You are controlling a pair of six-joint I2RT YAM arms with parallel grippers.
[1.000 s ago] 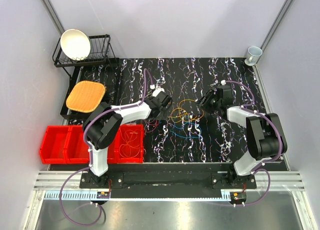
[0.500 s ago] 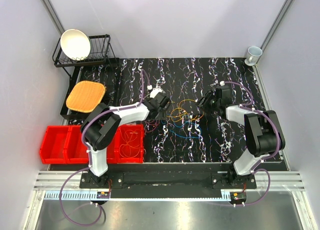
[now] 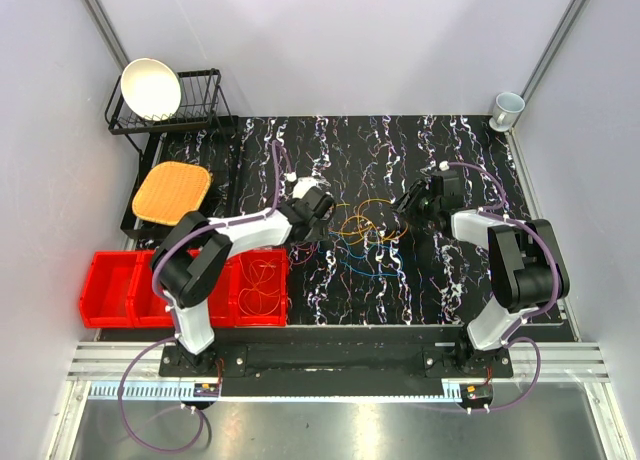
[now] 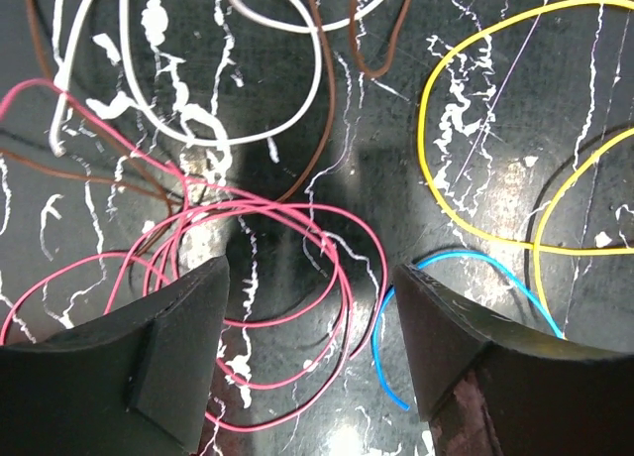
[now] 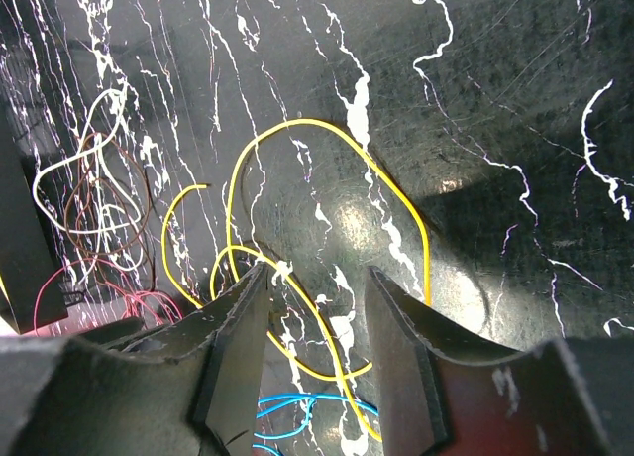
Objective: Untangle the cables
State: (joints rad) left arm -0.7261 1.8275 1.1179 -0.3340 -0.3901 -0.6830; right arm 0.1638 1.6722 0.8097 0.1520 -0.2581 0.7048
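The cables [image 3: 365, 235] lie in a loose tangle on the black mat between my two grippers. My left gripper [image 3: 322, 215] is at the tangle's left edge. In its wrist view it is open [image 4: 312, 307], low over pink loops [image 4: 332, 240], with a blue end [image 4: 381, 347] by the right finger, and white [image 4: 319, 89], brown [image 4: 332, 129] and yellow [image 4: 424, 149] loops beyond. My right gripper [image 3: 408, 204] is at the tangle's right edge. It is open [image 5: 317, 297] over a yellow loop [image 5: 421, 233] and blue wire [image 5: 307, 408], holding nothing.
Red bins [image 3: 115, 288] stand at the left front; the right one holds a coiled orange wire [image 3: 262, 285]. A woven orange pad [image 3: 172, 192] and a dish rack [image 3: 205, 105] with a white bowl [image 3: 150, 88] are back left. A cup [image 3: 508, 107] stands back right.
The left arm's elbow has swung left and its gripper has shifted slightly left at the tangle's edge. The right arm has barely moved. The cables lie as before.
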